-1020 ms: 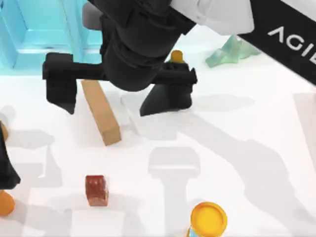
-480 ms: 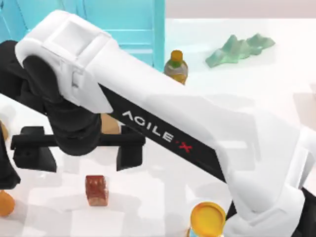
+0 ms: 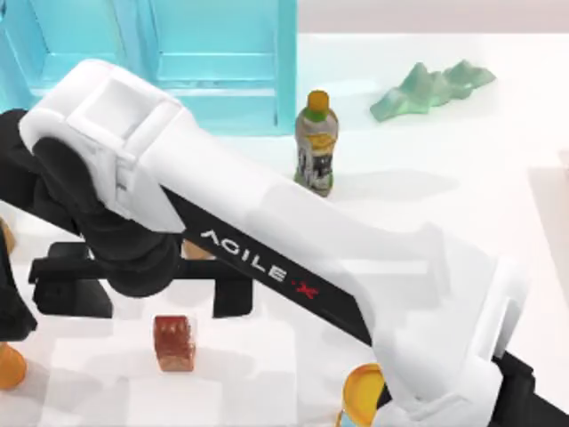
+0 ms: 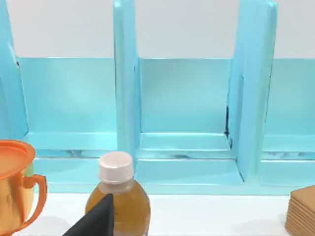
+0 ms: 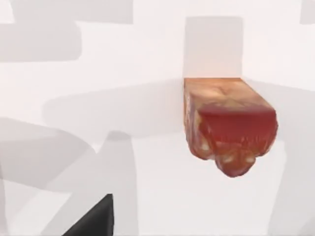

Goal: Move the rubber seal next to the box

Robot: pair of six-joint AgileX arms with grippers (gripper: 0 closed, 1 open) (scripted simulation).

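One right tool (image 3: 147,295), fingers spread wide, hangs just above and behind the rubber seal (image 3: 174,342) on the tabletop's (image 3: 462,213) near left, seemingly lining up to grasp it.

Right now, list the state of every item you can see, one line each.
Right gripper: open, above the table, just behind the seal.
Small reddish-brown glossy rubber seal: resting on the white table, ungripped.
Green-labelled bottle with yellow cap: upright, capped.
Amber bottle with white cap: upright, capped.
Orange cup: upright.
Left arm: parked at the table's left edge.
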